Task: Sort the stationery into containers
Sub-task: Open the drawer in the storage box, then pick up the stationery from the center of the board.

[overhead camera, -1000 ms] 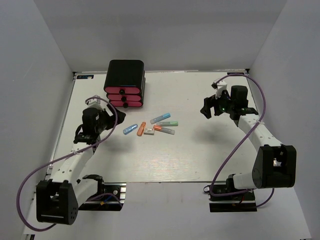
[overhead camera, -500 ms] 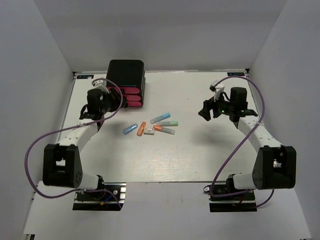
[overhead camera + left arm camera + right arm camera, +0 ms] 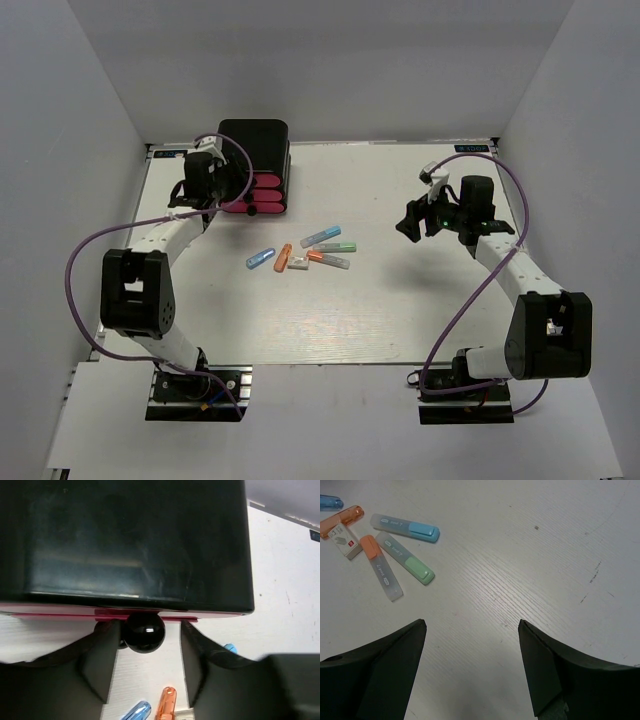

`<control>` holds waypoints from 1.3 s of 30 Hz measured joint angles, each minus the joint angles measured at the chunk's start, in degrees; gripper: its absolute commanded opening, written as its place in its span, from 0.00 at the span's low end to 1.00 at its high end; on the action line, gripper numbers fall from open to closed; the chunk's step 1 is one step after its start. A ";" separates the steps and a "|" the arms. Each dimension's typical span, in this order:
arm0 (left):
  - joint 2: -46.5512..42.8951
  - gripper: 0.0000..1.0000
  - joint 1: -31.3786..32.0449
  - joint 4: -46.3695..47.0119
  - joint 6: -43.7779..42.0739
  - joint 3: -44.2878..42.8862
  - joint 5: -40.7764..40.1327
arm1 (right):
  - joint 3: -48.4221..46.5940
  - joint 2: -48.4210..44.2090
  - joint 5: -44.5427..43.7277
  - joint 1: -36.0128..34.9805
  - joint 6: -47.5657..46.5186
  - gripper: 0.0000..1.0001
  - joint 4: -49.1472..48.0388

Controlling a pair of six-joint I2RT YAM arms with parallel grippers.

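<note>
Here left fingers (image 3: 97, 666) straddle the drawer knob (image 3: 144, 631), untouching; right fingers (image 3: 380, 672) spread wide

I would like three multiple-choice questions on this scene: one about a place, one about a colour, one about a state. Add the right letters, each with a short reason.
1. Where is the left gripper?
A. at a black knob of the cabinet
B. over the stationery
C. down by its own base

2. What colour are the drawers?
A. green
B. pink
C. white

3. In what state is the right gripper?
A. shut on an orange piece
B. shut on a knob
C. open, holding nothing

Answers: 1 A, the left wrist view shows the knob between its fingers; 2 B, pink fronts show below the black top; 3 C, only bare table lies between its fingers.
</note>
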State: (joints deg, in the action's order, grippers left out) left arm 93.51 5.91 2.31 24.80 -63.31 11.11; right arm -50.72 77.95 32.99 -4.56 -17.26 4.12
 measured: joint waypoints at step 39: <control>-39.04 0.95 0.15 -10.40 0.55 25.57 -2.58 | -18.40 30.77 -3.32 -38.03 -21.38 0.79 0.70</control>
State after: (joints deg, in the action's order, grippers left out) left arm 54.48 6.07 -8.10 25.34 -37.74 8.54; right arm -69.12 108.73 29.67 -42.59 -38.63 4.82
